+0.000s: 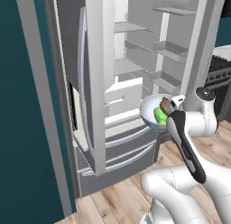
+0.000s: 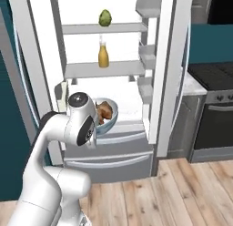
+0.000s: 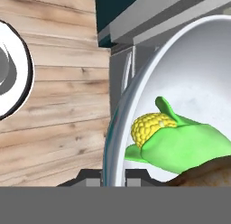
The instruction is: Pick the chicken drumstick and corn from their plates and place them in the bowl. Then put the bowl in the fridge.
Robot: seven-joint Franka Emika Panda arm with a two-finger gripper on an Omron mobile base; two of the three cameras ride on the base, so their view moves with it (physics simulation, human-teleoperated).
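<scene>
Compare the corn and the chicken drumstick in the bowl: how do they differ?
Colour: the corn is bright green husk with yellow kernels showing at one end; the chicken drumstick is reddish-brown.
Surface: the corn's kernels look bumpy and its husk smooth; the chicken drumstick looks like one glossy lump.
Visibility from the hand view: the corn shows nearly whole; the chicken drumstick is cut off at the bottom edge.
Shared: both lie inside the bowl, held in front of the open fridge.

fridge open, white shelves. upper shelf carries a green lumpy ball. next shelf down carries an orange bottle.
</scene>
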